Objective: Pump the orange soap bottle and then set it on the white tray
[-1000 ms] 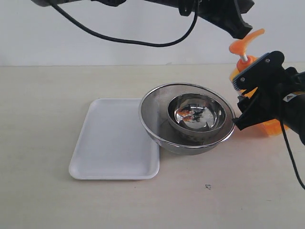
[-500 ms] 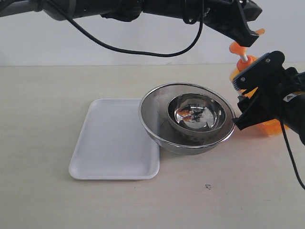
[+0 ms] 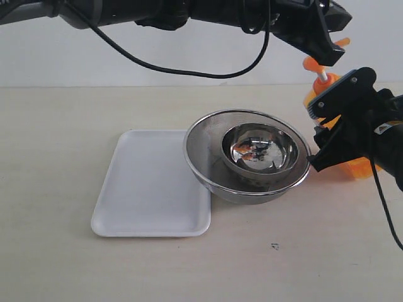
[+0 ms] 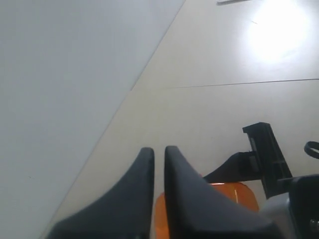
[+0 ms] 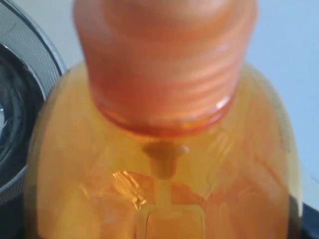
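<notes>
The orange soap bottle (image 3: 357,167) stands at the table's right, mostly hidden behind my right gripper (image 3: 318,135), which is shut on its body from the side. In the right wrist view the bottle (image 5: 164,189) and its ribbed orange collar (image 5: 164,64) fill the frame; dark fingers show at the lower left and right edges. My left gripper (image 3: 329,55) reaches across from the upper left. It is shut and empty, and its tips sit over the orange pump head (image 3: 312,63). The left wrist view shows the left gripper (image 4: 158,151) shut above an orange part (image 4: 234,194). The white tray (image 3: 151,182) lies empty at centre left.
Two nested steel bowls (image 3: 252,154) stand between the tray and the bottle, the outer rim overlapping the tray's right edge and close to my right gripper. A black cable (image 3: 176,55) hangs from the left arm over the back of the table.
My left gripper has moved down and to the right until it covers the middle of the pump's spout. The right gripper, bottle, bowls and tray have stayed put.
</notes>
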You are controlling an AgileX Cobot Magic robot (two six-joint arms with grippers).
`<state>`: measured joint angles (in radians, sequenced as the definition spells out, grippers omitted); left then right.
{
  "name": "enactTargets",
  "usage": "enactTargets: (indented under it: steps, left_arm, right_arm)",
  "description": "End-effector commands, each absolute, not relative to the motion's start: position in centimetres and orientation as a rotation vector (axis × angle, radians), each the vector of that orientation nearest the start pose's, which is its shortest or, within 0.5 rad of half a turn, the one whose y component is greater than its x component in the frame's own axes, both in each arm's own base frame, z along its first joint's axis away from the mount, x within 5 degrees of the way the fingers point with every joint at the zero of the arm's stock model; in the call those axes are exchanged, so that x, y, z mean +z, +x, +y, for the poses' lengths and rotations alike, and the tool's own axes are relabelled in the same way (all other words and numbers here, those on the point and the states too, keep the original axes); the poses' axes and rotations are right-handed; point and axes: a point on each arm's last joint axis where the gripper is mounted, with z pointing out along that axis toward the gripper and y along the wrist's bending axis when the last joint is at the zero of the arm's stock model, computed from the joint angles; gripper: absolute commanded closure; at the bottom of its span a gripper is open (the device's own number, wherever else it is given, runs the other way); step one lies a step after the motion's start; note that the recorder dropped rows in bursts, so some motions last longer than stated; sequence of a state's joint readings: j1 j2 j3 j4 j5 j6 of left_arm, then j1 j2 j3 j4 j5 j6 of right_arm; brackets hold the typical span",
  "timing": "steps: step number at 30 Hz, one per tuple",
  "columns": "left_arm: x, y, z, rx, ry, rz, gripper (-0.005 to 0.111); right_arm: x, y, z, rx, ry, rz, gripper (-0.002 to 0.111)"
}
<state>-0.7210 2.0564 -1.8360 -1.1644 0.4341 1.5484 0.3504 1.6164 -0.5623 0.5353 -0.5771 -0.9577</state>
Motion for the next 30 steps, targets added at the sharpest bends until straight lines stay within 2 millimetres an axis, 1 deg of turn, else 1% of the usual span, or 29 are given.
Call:
enactTargets:
  steps: [1, 4, 7, 10, 14, 17, 24, 30]
  left_arm:
    - [30.7, 35.4, -35.8, -0.585, 1.24, 1.457, 0.102]
    - [30.8, 35.3, -35.9, -0.592, 1.223, 1.46, 0.102]
    - [30.8, 35.2, -36.1, -0.574, 1.241, 1.441, 0.102]
    - [30.6, 35.0, -36.1, -0.592, 1.259, 1.44, 0.102]
    - [30.4, 34.3, -36.4, -0.659, 1.337, 1.424, 0.102]
    - [30.3, 34.0, -36.4, -0.678, 1.369, 1.417, 0.102]
    - [31.8, 33.4, -35.6, -0.613, 1.418, 1.405, 0.102]
    - [31.5, 33.5, -35.3, -0.549, 1.462, 1.436, 0.102]
  right_arm:
    - [14.9, 27.1, 7.6, -0.279, -0.661, 2.095, 0.108]
    - [14.9, 27.1, 7.6, -0.279, -0.661, 2.095, 0.108]
    - [14.9, 27.1, 7.6, -0.279, -0.661, 2.095, 0.108]
    - [15.0, 27.2, 7.6, -0.28, -0.66, 2.093, 0.108]
    - [15.0, 27.2, 7.6, -0.28, -0.66, 2.093, 0.108]
    - [15.0, 27.2, 7.6, -0.28, -0.66, 2.093, 0.108]
    - [15.0, 27.2, 7.6, -0.28, -0.66, 2.093, 0.108]
    - [14.9, 27.1, 7.5, -0.279, -0.646, 2.099, 0.108]
